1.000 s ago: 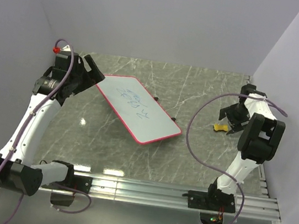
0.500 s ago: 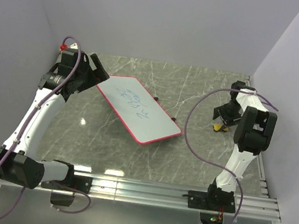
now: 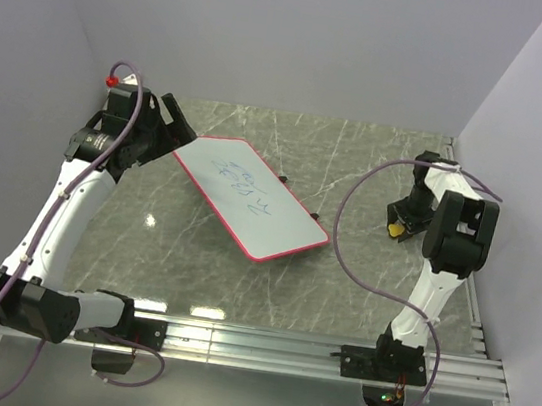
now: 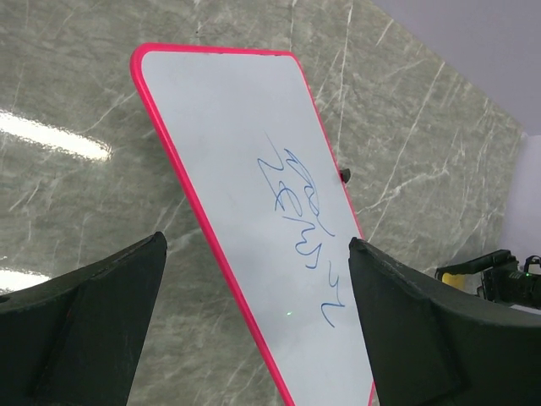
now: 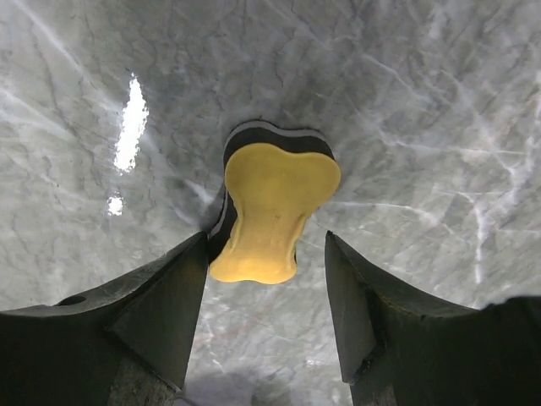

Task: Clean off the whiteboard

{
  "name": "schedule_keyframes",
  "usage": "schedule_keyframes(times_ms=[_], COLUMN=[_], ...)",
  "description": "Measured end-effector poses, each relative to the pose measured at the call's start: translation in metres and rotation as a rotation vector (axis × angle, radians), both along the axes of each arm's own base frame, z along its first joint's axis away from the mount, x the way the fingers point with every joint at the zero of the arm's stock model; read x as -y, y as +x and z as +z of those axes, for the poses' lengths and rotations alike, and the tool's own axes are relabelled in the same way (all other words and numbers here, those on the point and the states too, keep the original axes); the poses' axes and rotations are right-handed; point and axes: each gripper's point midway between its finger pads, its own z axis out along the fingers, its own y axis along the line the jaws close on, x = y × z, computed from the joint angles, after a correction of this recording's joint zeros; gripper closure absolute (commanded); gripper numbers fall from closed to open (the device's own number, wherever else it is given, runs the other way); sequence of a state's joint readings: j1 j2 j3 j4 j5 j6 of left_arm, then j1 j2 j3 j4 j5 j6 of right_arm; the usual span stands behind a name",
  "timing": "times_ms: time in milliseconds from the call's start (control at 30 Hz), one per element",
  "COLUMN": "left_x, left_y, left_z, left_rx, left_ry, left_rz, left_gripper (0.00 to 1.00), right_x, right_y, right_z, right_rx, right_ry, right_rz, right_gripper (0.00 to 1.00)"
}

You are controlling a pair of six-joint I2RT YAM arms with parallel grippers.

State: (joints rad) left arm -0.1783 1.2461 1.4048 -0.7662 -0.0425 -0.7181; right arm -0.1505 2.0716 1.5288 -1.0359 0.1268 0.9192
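The whiteboard [image 3: 269, 218] lies mid-table, white with a red-pink rim and blue scribbles [image 3: 244, 181] on its far half. My left gripper [image 3: 175, 131] hovers open above its far-left corner. The left wrist view looks down on the board [image 4: 237, 152] and the scribbles [image 4: 300, 211] between that gripper's [image 4: 256, 244] wide-apart fingers. At the right, a yellow eraser [image 3: 396, 228] with a dark base lies on the table. My right gripper [image 3: 407, 219] is lowered over it. In the right wrist view the jaws [image 5: 266, 239] straddle the eraser's [image 5: 272, 211] near end, with a gap still showing on the right side.
The grey marble table [image 3: 193, 253] is walled at the back and on both sides, and the right wall stands close behind the right arm. An aluminium rail [image 3: 261, 343] runs along the near edge. Purple cables [image 3: 342, 233] loop off both arms.
My right gripper has come down over the yellow eraser and its jaws have narrowed around it. The left arm has shifted slightly toward the back-left corner, still open.
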Motion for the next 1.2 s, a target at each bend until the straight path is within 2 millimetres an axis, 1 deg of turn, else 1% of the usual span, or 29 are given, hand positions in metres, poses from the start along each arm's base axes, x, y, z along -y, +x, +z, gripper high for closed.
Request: schedule_keyframes(times_ms=[167,333,433,533,633,700,767,800,867,900,967,1000,1033,1133,1200], left_x=[-0.001,0.000,0.003,0.006,0.009,0.013,0.018,0.021,0.026,0.029,0.034,0.036,0.038,0.047,0.051], left_y=[-0.003,-0.007,-0.008,-0.009,-0.009,-0.011,-0.015,-0.016,-0.018,-0.018,-0.018,-0.018,-0.018,-0.016,-0.016], left_z=[0.001,0.006,0.013,0.023,0.030,0.030,0.028,0.027,0.027,0.028,0.030,0.032,0.033,0.038,0.033], left_rx=[-0.002,0.005,0.015,0.028,0.035,0.030,0.020,0.014,0.005,0.003,0.001,0.001,0.002,0.008,-0.006], left_ry=[-0.003,-0.005,-0.005,-0.005,-0.004,-0.002,0.002,0.004,0.011,0.014,0.019,0.023,0.026,0.030,0.037], left_rz=[0.002,-0.001,-0.011,-0.021,-0.028,-0.038,-0.050,-0.057,-0.068,-0.073,-0.081,-0.086,-0.091,-0.116,-0.129], left_gripper=[0.07,0.06,0.05,0.06,0.06,0.06,0.06,0.06,0.06,0.06,0.06,0.06,0.06,0.06,0.08], right_x=[0.001,0.005,0.012,0.021,0.027,0.029,0.030,0.030,0.031,0.031,0.031,0.031,0.031,0.030,0.027], right_y=[-0.007,-0.006,-0.008,-0.015,-0.019,-0.019,-0.017,-0.016,-0.015,-0.014,-0.014,-0.014,-0.014,-0.013,-0.012], right_z=[0.008,0.016,0.011,0.004,-0.001,-0.003,-0.003,-0.003,-0.004,-0.004,-0.004,-0.004,-0.004,-0.004,-0.003], right_rx=[0.011,0.037,0.037,0.026,0.021,0.025,0.032,0.036,0.041,0.044,0.048,0.049,0.050,0.056,0.072], right_ry=[-0.011,-0.020,-0.021,-0.020,-0.018,-0.015,-0.017,-0.017,-0.017,-0.016,-0.011,-0.008,-0.004,0.013,0.032], right_rz=[0.019,0.011,-0.004,-0.028,-0.036,-0.034,-0.022,-0.016,-0.002,0.005,0.014,0.019,0.024,0.040,0.049], right_gripper=[0.36,0.36,0.37,0.38,0.44,0.45,0.50,0.58,0.68,0.79,0.88,0.97,1.00,1.00,1.00])
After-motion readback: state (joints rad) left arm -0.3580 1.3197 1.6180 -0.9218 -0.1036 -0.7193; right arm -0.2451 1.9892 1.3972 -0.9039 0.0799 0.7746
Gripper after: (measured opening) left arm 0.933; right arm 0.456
